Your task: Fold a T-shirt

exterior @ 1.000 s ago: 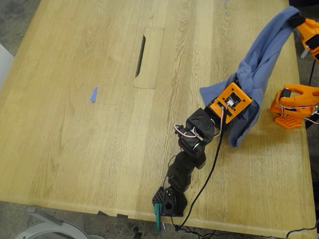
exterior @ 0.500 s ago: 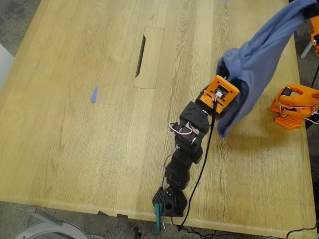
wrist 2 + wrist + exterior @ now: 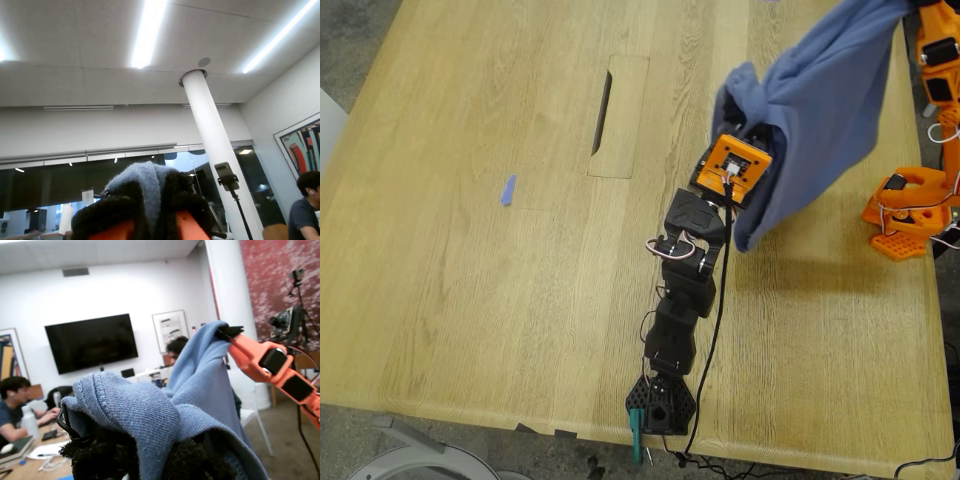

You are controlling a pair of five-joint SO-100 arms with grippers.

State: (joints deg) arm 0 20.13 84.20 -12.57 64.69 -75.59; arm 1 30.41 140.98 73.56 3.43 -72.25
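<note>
Above the surface, toward the exterior view's upper right: the T-shirt [image 3: 825, 110] hangs in the air as a bunched blue drape, stretched between two grippers and clear of the wood.

T-shirt, lower end: a fold with a stitched hem [image 3: 125, 405] is wrapped over my first gripper [image 3: 135, 450]; a loose tail droops beside that arm's orange wrist block [image 3: 738, 168].

T-shirt, upper end: a pinch of cloth [image 3: 147, 185] sits between the dark pads of my second gripper [image 3: 150, 210], at the exterior view's top right corner.

First gripper: pressed together on the T-shirt, its dark padded fingers [image 3: 95, 457] largely buried under fabric.

Second gripper: pinching the T-shirt; seen in the first wrist view as an orange arm [image 3: 265, 362] whose black tip bites the cloth's peak.

First arm: black links [image 3: 680, 300] rise from a base [image 3: 660, 405] at the surface's near edge in the exterior view.

Second arm: orange base [image 3: 905, 215] at the exterior view's right edge.

Surface: pale wood [image 3: 470, 250], with a slotted rectangular panel [image 3: 618, 115] near its middle.

Scrap: a small blue strip [image 3: 507, 190] lies flat toward the exterior view's left, well apart from the T-shirt.

Background: people [image 3: 12, 405] sit at desks below a dark wall screen [image 3: 92, 342].
</note>
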